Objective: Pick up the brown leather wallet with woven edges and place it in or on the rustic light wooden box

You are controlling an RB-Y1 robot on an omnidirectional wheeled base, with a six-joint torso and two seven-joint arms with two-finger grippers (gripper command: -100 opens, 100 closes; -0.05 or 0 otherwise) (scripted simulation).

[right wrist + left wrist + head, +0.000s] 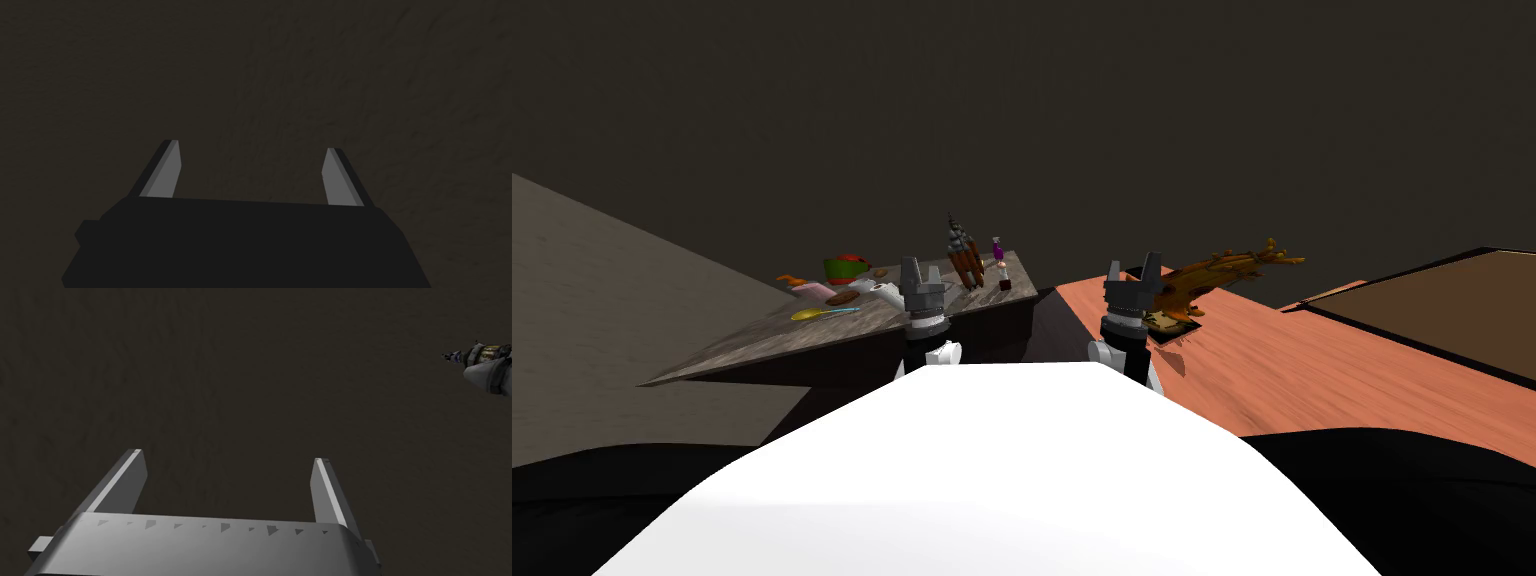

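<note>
Barely begun. Facing grey table (762,345) to the left, orange table (1312,370) to the right. Left gripper (923,268) and right gripper (1133,264) raised, fingers spread, empty. Probable wallet (842,298), small brown patch among grey table's clutter, untouched; reaching, grasping, carrying, placing all left.

Table clutter (847,270), tiny and indistinct.
</note>
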